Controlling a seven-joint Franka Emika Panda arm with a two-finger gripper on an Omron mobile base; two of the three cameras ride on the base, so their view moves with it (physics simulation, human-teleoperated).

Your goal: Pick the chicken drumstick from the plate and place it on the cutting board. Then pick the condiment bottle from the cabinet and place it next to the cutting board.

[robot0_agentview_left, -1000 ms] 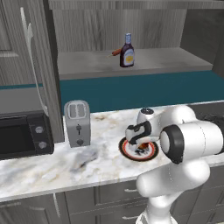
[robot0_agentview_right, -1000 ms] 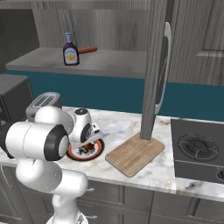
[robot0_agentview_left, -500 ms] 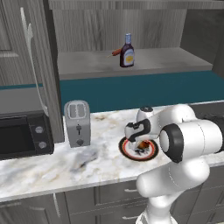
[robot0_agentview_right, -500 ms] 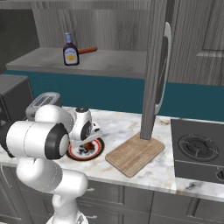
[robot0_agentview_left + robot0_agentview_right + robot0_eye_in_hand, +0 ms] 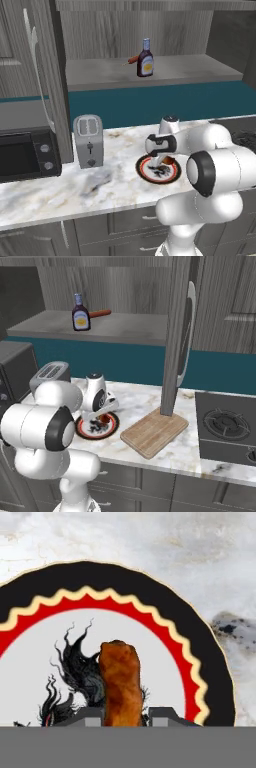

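Observation:
The reddish-brown chicken drumstick (image 5: 120, 679) stands between my fingertips (image 5: 86, 716) over the white centre of the plate (image 5: 150, 594). My gripper (image 5: 122, 717) is shut on its lower end. In the base views the gripper (image 5: 163, 161) points down at the black-and-red plate (image 5: 145, 175) on the marble counter, with the drumstick (image 5: 103, 418) just over the plate (image 5: 82, 431). The tan cutting board (image 5: 154, 431) lies right of the plate. The dark condiment bottle (image 5: 145, 59) stands upright on the cabinet shelf (image 5: 200, 67), also seen as the bottle (image 5: 80, 312).
A thin red sausage-like stick (image 5: 100, 313) lies behind the bottle. A toaster (image 5: 88, 140) and a microwave (image 5: 25, 152) stand left of the plate. An open cabinet door (image 5: 177, 356) hangs above the board's far end. A stove (image 5: 227, 426) is at the right.
The jaws have gone from wide open to shut on the drumstick. The hand has stayed over the plate, and the board and bottle have not moved.

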